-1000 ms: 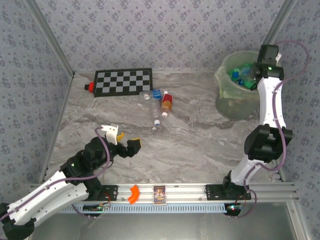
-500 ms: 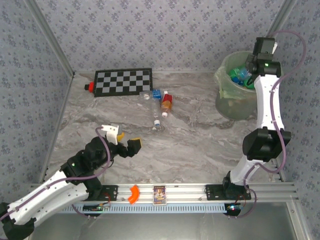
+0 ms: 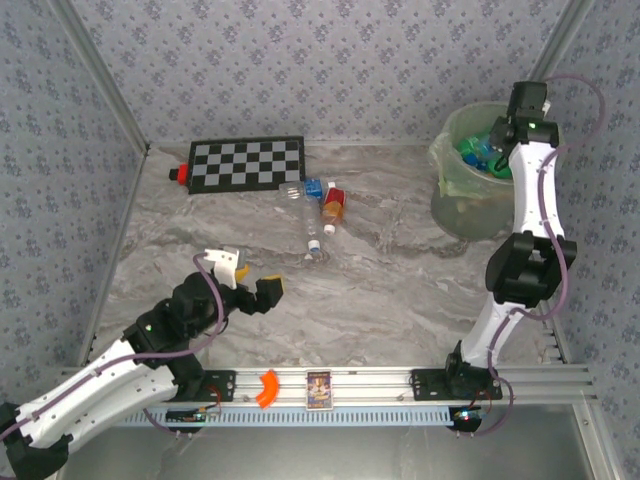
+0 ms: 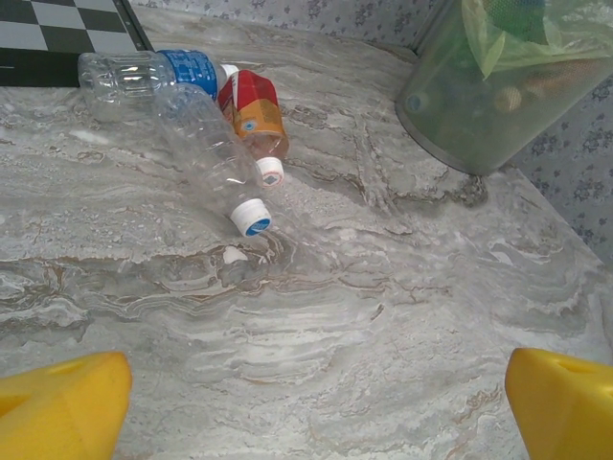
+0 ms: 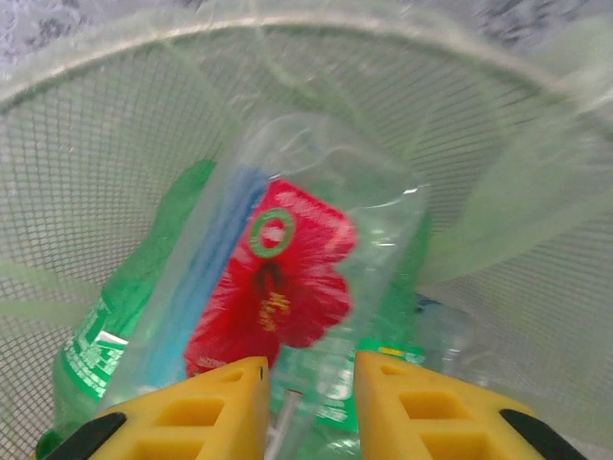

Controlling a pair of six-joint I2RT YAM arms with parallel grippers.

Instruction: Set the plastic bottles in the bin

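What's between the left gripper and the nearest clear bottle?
Bare marble table, in the left wrist view, from the open left gripper up to the cap of the clear bottle; a small pale spot beside the cap is unclear.

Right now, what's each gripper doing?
Left gripper: open, empty.
Right gripper: partly closed, empty, over the round pale-green bin.
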